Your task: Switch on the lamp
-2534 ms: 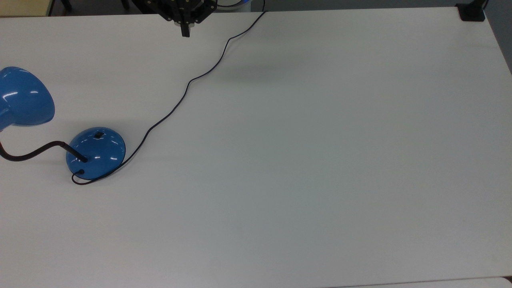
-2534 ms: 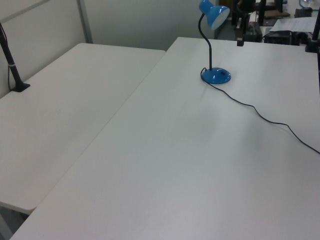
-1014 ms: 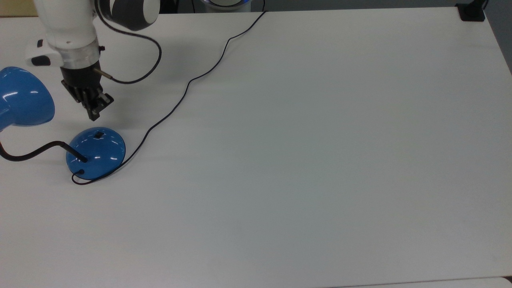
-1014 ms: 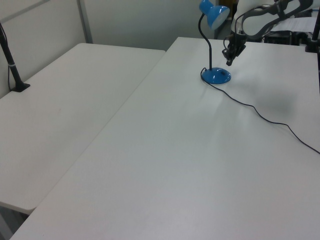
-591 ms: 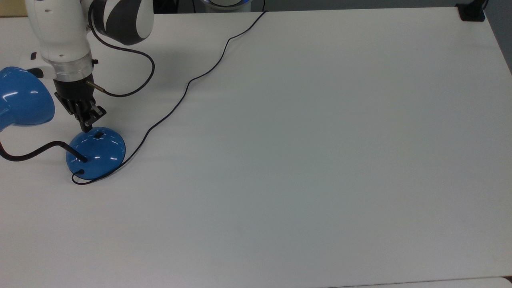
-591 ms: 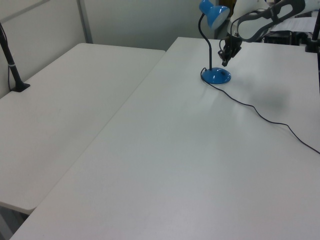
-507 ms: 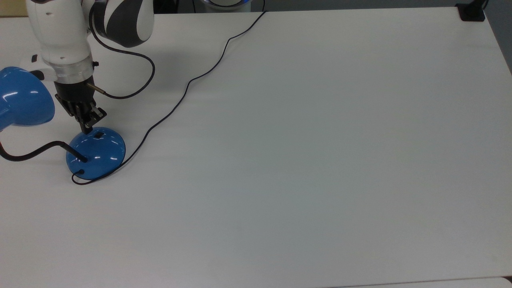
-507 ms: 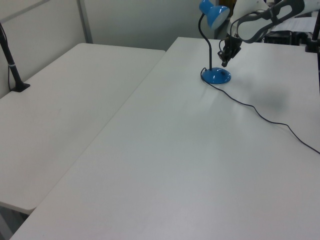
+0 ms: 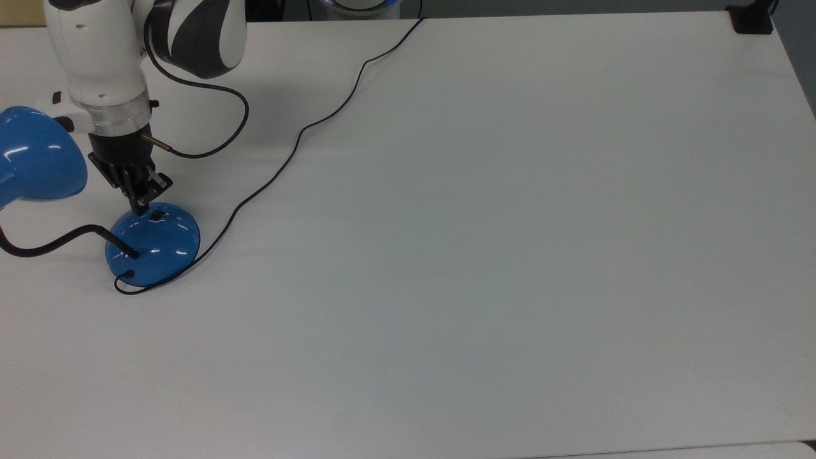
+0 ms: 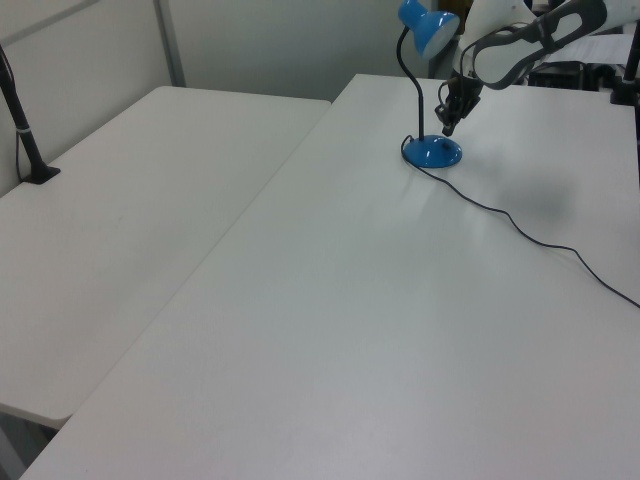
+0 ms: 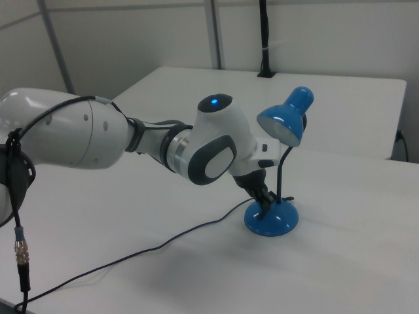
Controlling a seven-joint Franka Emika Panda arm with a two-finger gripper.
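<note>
The blue lamp stands at the top view's left, with its domed base (image 9: 156,245), a small black switch (image 9: 156,216) on the dome, a black neck (image 9: 54,245) and a bell shade (image 9: 38,156). My gripper (image 9: 139,207) points down with its fingers shut together, tips at the base's upper left rim, just left of the switch. In the left view the gripper (image 10: 447,126) hangs just above the base (image 10: 433,153). In the right view the gripper (image 11: 265,208) meets the base (image 11: 272,220) under the shade (image 11: 286,122).
The lamp's thin black cord (image 9: 290,150) runs from the base across the white table (image 9: 484,255) to its far edge. A black clamp (image 9: 751,19) sits at the top view's top right corner. A second white table (image 10: 120,230) adjoins at the left view's left.
The arm came from the top view's top edge down and left to the lamp base. Over the last half second the shut fingertips edged slightly closer to the switch.
</note>
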